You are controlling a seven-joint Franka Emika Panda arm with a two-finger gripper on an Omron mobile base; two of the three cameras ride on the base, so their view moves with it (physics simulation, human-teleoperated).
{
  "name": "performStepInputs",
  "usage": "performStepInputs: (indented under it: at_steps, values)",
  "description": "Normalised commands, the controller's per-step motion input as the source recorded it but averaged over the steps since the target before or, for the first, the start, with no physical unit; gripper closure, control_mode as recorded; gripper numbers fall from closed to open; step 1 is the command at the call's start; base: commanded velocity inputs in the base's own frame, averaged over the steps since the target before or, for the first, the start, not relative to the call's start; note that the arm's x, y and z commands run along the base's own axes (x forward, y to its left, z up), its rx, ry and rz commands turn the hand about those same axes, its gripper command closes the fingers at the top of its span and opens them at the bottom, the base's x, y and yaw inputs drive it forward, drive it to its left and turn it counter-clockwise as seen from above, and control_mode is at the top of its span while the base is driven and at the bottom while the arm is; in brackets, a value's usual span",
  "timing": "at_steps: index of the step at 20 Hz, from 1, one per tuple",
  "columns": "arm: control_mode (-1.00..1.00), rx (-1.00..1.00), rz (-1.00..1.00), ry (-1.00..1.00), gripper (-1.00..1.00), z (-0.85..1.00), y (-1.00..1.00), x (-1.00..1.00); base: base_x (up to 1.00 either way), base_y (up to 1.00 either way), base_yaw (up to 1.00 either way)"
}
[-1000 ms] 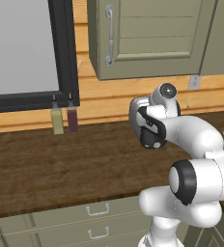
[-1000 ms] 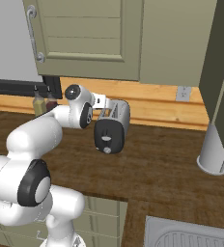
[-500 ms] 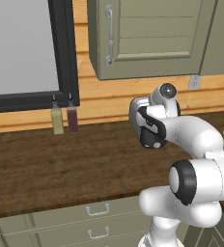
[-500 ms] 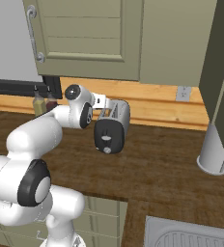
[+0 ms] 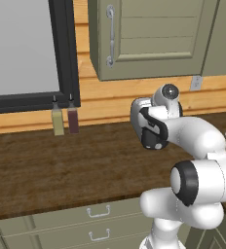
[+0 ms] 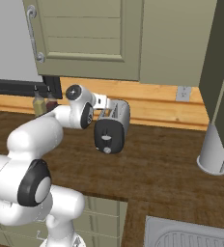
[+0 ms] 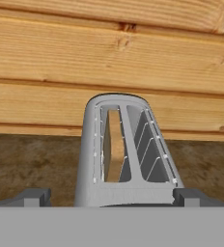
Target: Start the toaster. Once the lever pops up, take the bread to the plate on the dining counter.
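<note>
We note a dark wood counter, the toaster upon it, two bottles left of the toaster by the wall, a grey cylinder right of it.

Silver-grey toaster w/ black end panel, tan bread, dark wood-grain counter.

A dark wood counter runs across the lower half of the left base view, with grey-green drawers along its front at the bottom. At upper left stands a dark-framed window; under its lower right corner two small bottles, one pale olive and one dark red-brown, stand side by side. A grey-green wall cabinet hangs at top centre. A wall outlet, a pale grey cylinder and a sink sit right in the right base view.
</note>
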Motion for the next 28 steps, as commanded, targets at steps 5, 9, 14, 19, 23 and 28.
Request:
performStepInputs:
  at_steps: [5, 9, 14, 19, 23, 28]
  values:
    - [-1.0, 0.02, 0.0, 0.0, -1.0, -0.31, -0.09, 0.12, 0.0, 0.0, 0.0]
    - [-1.0, 0.05, 0.0, 0.0, -1.0, -0.29, -0.18, 0.29, 0.0, 0.0, 0.0]
    - [-1.0, 0.06, 0.01, 0.0, -1.0, -0.14, -0.23, 0.47, 0.0, 0.0, 0.0]
    - [-1.0, 0.0, 0.0, -0.06, -1.0, -0.13, 0.0, 0.33, 0.0, 0.0, 0.0]
    - [-1.0, 0.0, 0.0, -0.04, -1.0, -0.02, 0.0, 0.24, 0.0, 0.0, 0.0]
    - [-1.0, 0.0, 0.0, 0.0, -1.0, -0.01, 0.0, 0.24, 0.0, 0.0, 0.0]
